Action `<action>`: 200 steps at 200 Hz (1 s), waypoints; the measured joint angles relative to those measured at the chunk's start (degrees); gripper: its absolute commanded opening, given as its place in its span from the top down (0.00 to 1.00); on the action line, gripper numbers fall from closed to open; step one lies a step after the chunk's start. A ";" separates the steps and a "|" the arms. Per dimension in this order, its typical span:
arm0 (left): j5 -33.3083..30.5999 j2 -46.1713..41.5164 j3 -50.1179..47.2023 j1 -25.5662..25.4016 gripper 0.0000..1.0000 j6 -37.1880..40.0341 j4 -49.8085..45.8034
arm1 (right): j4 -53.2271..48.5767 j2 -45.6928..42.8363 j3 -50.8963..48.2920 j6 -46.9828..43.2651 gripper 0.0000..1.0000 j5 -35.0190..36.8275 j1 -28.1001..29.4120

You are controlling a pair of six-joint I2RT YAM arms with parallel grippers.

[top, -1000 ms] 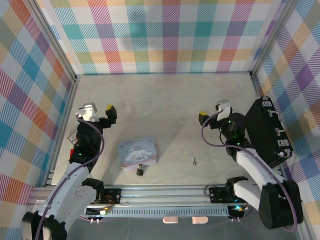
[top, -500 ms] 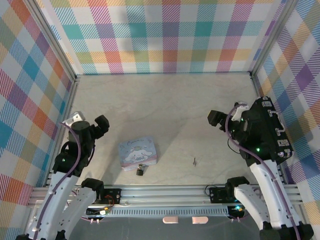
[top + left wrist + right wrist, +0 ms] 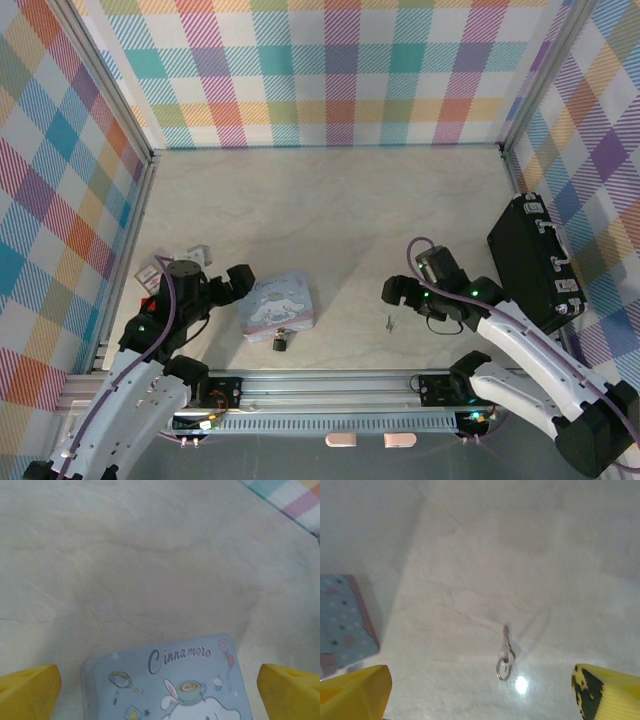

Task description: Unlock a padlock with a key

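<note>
The padlock [image 3: 281, 341], small and dark, lies close to the near edge of the tabletop [image 3: 330, 210], left of its middle, right against the near side of a pale blue cartoon-printed tin [image 3: 276, 305]; whether the two touch cannot be told. The key [image 3: 388, 322] lies flat on bare tabletop to the right of the padlock, well apart from it and about as close to the near edge; in the right wrist view it is a thin sliver [image 3: 505, 652] with a small ring at the end nearer the camera.

The right gripper [image 3: 395, 292] hangs just beside the key, on its far side; its yellow fingers [image 3: 355, 690] stand spread wide with nothing between them, and the key lies on the tabletop ahead of the gap. The left gripper [image 3: 238, 283] sits at the tin's left side, fingers [image 3: 27, 690] likewise spread wide and gripping nothing; the tin's lid [image 3: 170, 680] shows low between them. A big black case [image 3: 530, 265] stands along the right edge of the tabletop, beyond the right arm.
</note>
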 measured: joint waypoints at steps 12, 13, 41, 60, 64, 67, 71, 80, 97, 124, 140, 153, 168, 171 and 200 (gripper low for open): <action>0.09 0.07 -0.04 -2.23 0.00 -0.68 0.11 | -0.79 0.98 -0.15 2.25 0.10 0.81 1.70; 0.07 0.07 -0.04 -2.38 0.00 -0.76 0.11 | -0.81 1.05 -0.15 2.45 0.10 0.90 1.84; -1.20 3.37 1.09 -7.39 0.00 -3.23 -0.79 | -2.27 2.93 -0.15 7.28 0.13 2.99 4.92; -2.40 7.48 2.89 -10.34 0.00 -4.92 -1.36 | -3.54 3.08 -0.17 10.51 0.13 4.48 6.58; -2.51 8.15 3.13 -10.97 0.00 -5.20 -1.31 | -3.72 3.08 -0.17 11.10 0.13 4.79 6.93; -2.73 8.74 3.30 -11.63 0.00 -5.62 -1.29 | -3.82 3.08 -0.17 11.63 0.13 5.07 7.19; -2.93 9.40 3.34 -12.28 0.00 -5.81 -1.22 | -3.96 3.08 -0.22 12.07 0.14 5.42 7.52; -3.65 10.54 3.34 -13.86 0.00 -6.40 -1.25 | -3.96 3.08 -0.52 13.31 0.14 5.99 8.15; -4.70 10.99 3.32 -16.24 0.00 -7.56 -1.14 | -3.93 3.72 -1.46 14.86 0.16 6.29 9.01; -6.49 10.03 3.21 -18.29 0.00 -8.79 -0.33 | -3.63 7.43 -2.01 16.41 0.19 6.69 10.62; -7.45 9.03 2.80 -19.30 0.00 -9.35 0.55 | -2.73 9.22 -2.01 17.42 0.22 6.82 12.20; -8.02 8.37 2.14 -20.00 0.00 -10.03 1.33 | -2.01 10.14 -2.05 18.10 0.24 6.84 13.33; -8.46 8.13 1.55 -20.65 0.00 -10.62 2.23 | -1.27 10.71 -2.23 18.93 0.28 6.84 14.27; -8.66 8.13 1.36 -20.90 0.00 -10.73 2.60 | -1.09 10.78 -2.27 19.10 0.29 6.84 14.40; -10.05 8.00 0.96 -21.77 0.00 -11.45 3.45 | 0.24 11.54 -3.08 19.50 0.40 6.84 14.80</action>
